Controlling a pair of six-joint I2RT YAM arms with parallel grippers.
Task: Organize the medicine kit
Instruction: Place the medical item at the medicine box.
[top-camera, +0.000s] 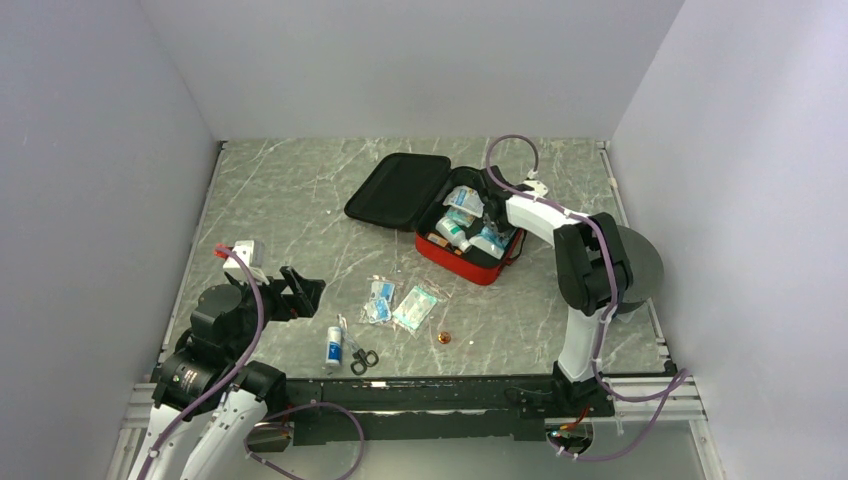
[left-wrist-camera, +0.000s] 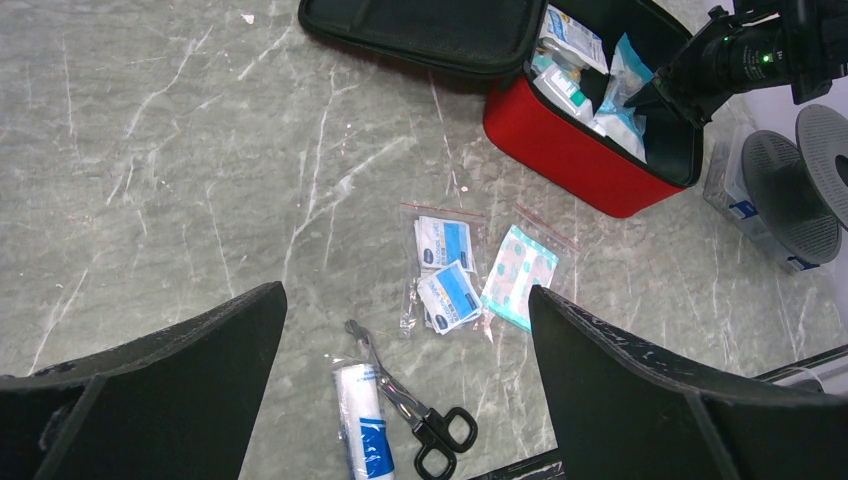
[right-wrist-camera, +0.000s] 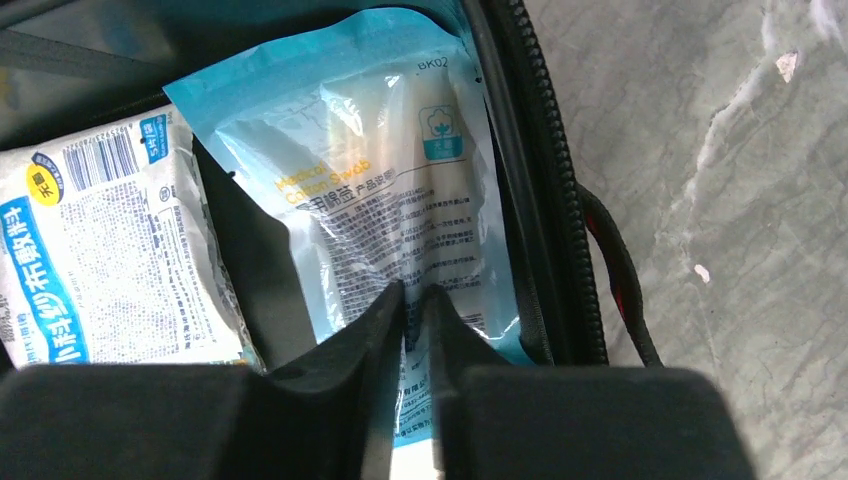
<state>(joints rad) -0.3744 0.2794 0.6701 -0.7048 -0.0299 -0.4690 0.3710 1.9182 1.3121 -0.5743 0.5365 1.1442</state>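
Right wrist view gives us the right gripper (right-wrist-camera: 415, 295) with its fingers almost together, pinched on the lower edge of a blue cotton swab pouch (right-wrist-camera: 390, 170). That pouch lies inside the medicine kit (right-wrist-camera: 535, 190), beside a white gauze packet (right-wrist-camera: 110, 250). We see the kit open at the far middle of the table (top-camera: 290, 200), its lid laid flat to the left. Our left gripper (left-wrist-camera: 403, 293) hovers with fingers wide apart, holding nothing. Below it lie a bag of blue-labelled sachets (left-wrist-camera: 445, 275), a bag of plasters (left-wrist-camera: 520, 265), scissors (left-wrist-camera: 425, 425) and a bandage roll (left-wrist-camera: 362, 425). A grey disc (top-camera: 645, 262) lies just behind the right arm.
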